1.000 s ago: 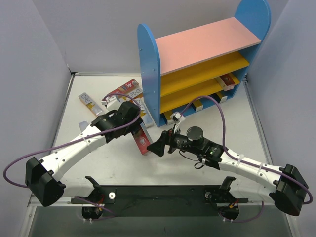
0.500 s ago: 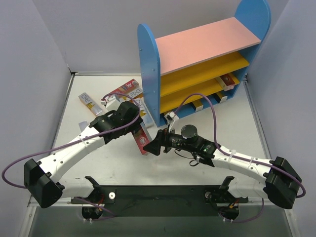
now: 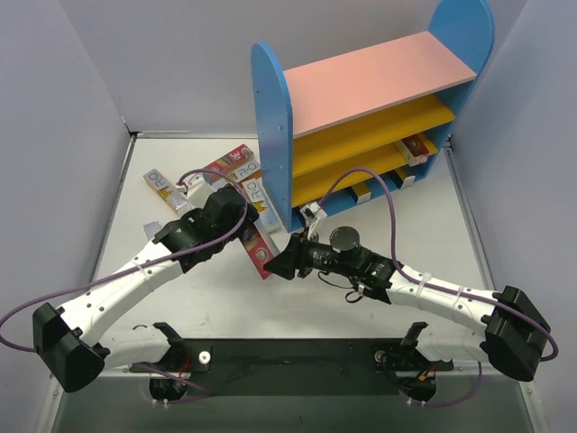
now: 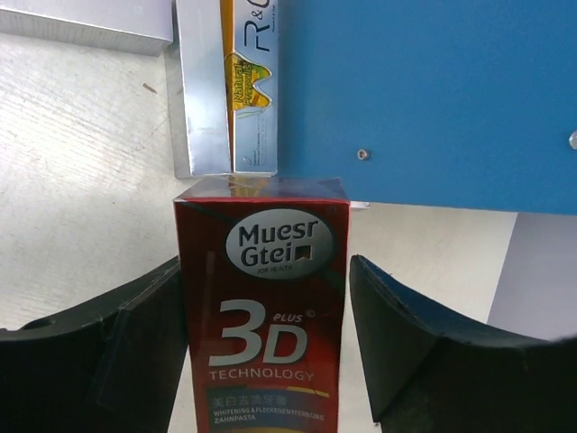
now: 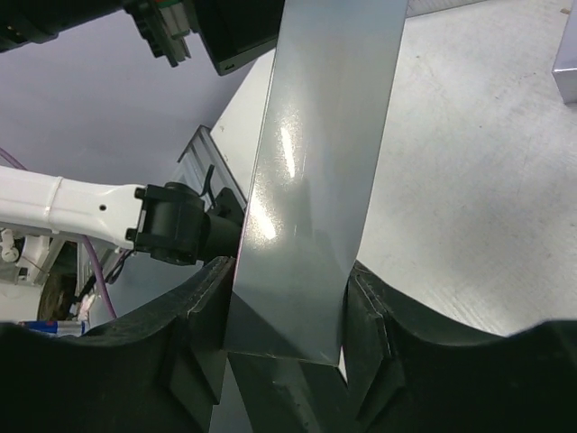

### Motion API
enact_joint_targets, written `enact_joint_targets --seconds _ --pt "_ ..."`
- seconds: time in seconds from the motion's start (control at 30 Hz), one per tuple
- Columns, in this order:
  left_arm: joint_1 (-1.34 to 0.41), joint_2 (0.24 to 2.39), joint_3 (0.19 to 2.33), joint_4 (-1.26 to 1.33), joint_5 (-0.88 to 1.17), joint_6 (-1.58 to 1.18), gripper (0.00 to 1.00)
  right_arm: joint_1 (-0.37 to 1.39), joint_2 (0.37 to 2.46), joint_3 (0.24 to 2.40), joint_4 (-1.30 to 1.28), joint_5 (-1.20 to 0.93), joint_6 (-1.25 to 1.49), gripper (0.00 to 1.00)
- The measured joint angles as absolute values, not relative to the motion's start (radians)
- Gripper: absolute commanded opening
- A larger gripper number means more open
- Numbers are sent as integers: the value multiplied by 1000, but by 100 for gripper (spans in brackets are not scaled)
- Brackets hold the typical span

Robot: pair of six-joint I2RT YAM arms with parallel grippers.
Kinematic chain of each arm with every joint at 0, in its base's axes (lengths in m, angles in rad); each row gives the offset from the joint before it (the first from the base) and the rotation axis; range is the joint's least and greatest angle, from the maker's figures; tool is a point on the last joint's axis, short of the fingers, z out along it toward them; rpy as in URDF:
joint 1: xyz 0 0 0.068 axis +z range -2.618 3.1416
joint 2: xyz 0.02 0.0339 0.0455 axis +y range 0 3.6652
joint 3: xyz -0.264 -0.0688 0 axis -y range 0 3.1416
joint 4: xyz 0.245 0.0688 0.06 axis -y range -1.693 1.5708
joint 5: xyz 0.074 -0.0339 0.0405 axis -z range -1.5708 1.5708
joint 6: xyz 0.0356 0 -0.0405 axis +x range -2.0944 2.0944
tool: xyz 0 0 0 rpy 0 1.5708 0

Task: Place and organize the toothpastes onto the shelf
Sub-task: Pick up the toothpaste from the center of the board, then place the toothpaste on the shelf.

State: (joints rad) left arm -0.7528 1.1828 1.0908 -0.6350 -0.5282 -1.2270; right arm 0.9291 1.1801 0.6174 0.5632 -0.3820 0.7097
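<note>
A red toothpaste box (image 3: 259,248) is held slanted above the table just in front of the shelf's (image 3: 275,117) blue side panel. My right gripper (image 3: 281,264) is shut on its near end; in the right wrist view both fingers press the box's silver face (image 5: 315,180) at the right gripper (image 5: 288,316). My left gripper (image 3: 236,221) straddles the far end, open: in the left wrist view the red toothpaste box (image 4: 270,361) stands between the fingers of the left gripper (image 4: 264,262), with a gap at the right finger (image 4: 406,334).
More toothpastes lie heaped left of the shelf: a silver one (image 3: 162,189), a red one (image 3: 225,165) and silver ones against the blue panel (image 4: 206,99). A few boxes (image 3: 415,149) sit on the shelf's lower boards. Grey walls close in on both sides.
My right gripper moved left and closed on the red box's near end. My left gripper loosened its hold, and the left arm shifted back to the left.
</note>
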Motion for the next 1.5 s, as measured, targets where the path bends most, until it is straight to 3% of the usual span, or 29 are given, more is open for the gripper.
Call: enact_joint_targets --seconds 0.17,0.53,0.97,1.13,1.5 --pt "-754 1129 1031 -549 -544 -1154 93 915 1163 617 505 -373 703 25" --pt "-753 902 791 -176 -678 -730 96 762 967 562 261 -419 691 19" --pt "-740 666 535 118 -679 -247 96 286 643 529 -164 -591 692 16" --pt "-738 581 419 142 -626 -160 96 88 686 604 -229 -703 689 16" --pt "-730 537 340 150 -566 -45 96 -99 959 931 -253 -852 686 16"
